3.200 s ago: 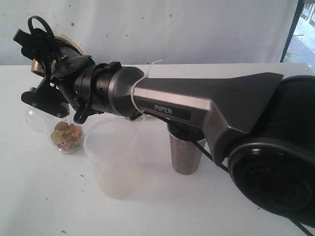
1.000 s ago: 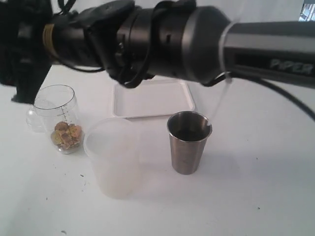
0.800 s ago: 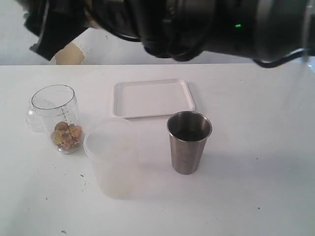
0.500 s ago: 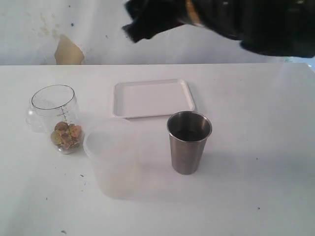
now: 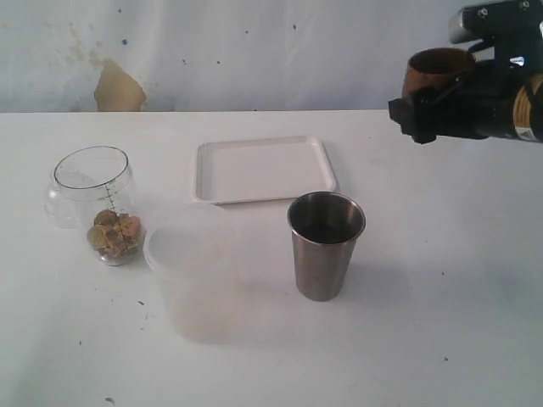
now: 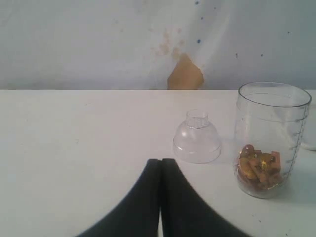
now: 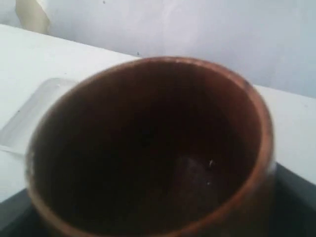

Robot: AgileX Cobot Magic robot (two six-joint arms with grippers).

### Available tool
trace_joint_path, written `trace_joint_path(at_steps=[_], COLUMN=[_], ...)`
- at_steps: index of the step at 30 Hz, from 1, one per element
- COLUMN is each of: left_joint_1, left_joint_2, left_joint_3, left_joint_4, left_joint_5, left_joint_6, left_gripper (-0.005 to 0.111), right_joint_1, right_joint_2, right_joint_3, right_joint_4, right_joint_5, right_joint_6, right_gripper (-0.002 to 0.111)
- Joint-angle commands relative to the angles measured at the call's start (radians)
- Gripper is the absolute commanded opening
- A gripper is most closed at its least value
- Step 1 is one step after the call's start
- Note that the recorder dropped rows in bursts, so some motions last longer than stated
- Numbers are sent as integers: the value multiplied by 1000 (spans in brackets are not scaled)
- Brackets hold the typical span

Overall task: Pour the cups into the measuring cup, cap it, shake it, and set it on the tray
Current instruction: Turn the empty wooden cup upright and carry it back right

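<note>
Now, right hand (image 5: 437, 108): I see it pinching the brown wooden cup (image 5: 438, 69), upright, above the table (image 5: 441, 280).
Left hand (image 6: 160, 165): pressed together.
Measuring cup (image 5: 100, 203): left of the white tray (image 5: 263, 170), brown pieces inside.
Steel tumbler (image 5: 326, 246): near the tray.

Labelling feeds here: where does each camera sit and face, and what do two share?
Exterior: raised, looking across the table toward the wall; tray, steel tumbler, measuring cup; right gripper holds the wooden cup.
Left wrist: low over the table, facing the wall; shut left gripper, dome cap.
Right wrist: looks into the wooden cup; gripper barely shows.
Shared: exterior and left wrist both show the measuring cup.
</note>
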Motion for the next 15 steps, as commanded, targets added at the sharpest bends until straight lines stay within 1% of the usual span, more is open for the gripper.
trace_joint_path(at_steps=[1, 2, 4, 7, 12, 15], left_joint_1=[0, 0, 0, 0, 0, 0], left_joint_2=[-3, -3, -3, -3, -3, -3], left_joint_3=[-3, -3, -3, -3, -3, -3], left_joint_4=[-2, -2, -2, -2, -2, -2], left_joint_5=[-8, -8, -8, -8, -8, -8], left_joint_6=[-3, -3, -3, -3, -3, -3], left_gripper=[0, 0, 0, 0, 0, 0], right_joint_1=[-107, -114, -114, -114, -114, -114], right_joint_2=[127, 161, 221, 324, 471, 552], right_joint_3=[39, 49, 54, 54, 47, 22], right_joint_4=[386, 485, 618, 676, 676, 678], right_joint_5=[-334, -362, -367, -414, -570, -592], right_joint_6=[-372, -468, -641, -790, -872, -895], right_gripper=[0, 0, 0, 0, 0, 0])
